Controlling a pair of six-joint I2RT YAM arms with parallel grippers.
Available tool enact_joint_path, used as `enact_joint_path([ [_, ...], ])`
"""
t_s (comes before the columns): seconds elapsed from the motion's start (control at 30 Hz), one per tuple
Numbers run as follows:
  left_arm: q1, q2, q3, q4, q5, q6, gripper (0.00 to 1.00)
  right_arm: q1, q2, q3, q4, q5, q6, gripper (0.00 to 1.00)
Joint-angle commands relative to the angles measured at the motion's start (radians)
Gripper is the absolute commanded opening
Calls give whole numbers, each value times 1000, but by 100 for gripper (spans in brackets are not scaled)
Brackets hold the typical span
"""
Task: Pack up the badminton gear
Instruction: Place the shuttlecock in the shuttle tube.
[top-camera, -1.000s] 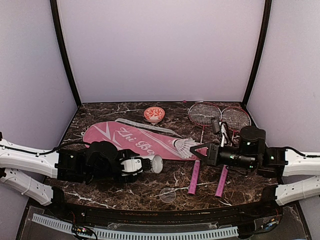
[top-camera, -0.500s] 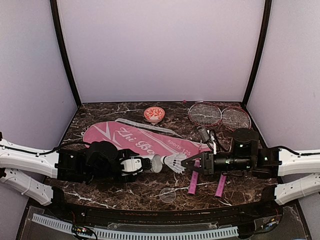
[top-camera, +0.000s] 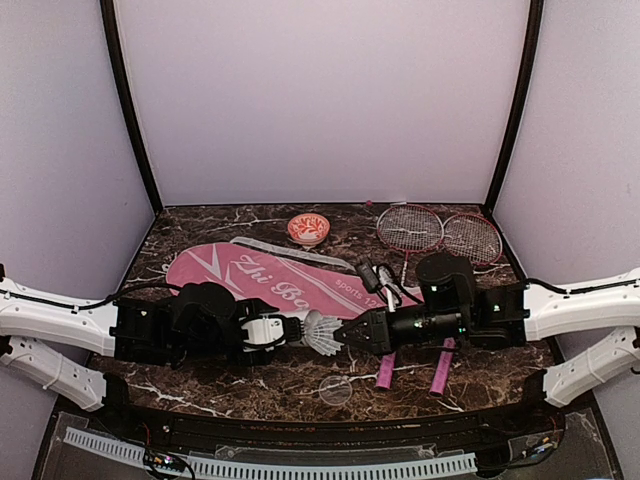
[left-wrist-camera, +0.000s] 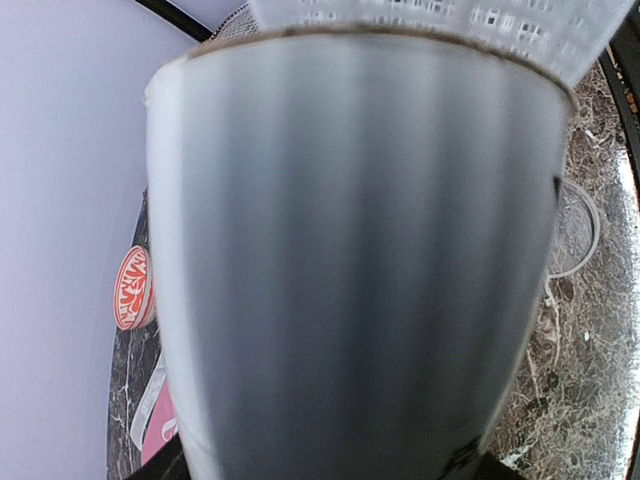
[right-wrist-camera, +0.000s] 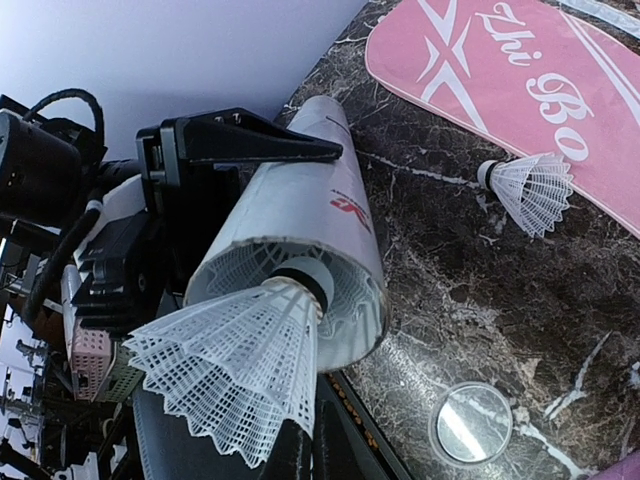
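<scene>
Right wrist view: your left gripper (top-camera: 272, 328) is clamped round the long white tube (right-wrist-camera: 300, 215), held tilted with its mouth raised toward the right arm. Your right gripper (top-camera: 350, 335) pinches a shuttlecock (right-wrist-camera: 235, 365) by its skirt, with the cork just inside the tube mouth. A second shuttlecock (right-wrist-camera: 530, 190) lies at the pink cover's (right-wrist-camera: 520, 90) edge. The rackets (top-camera: 410, 228) lie far right.
</scene>
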Motion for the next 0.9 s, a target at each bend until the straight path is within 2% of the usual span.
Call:
enact_joint_path([
  [0.0, 2, -20, -6, 7, 6, 7, 65, 9, 46, 83, -32, 27, -34, 0],
  [0.87, 1, -6, 0, 4, 30, 2, 65, 35, 199, 202, -36, 56, -44, 0],
])
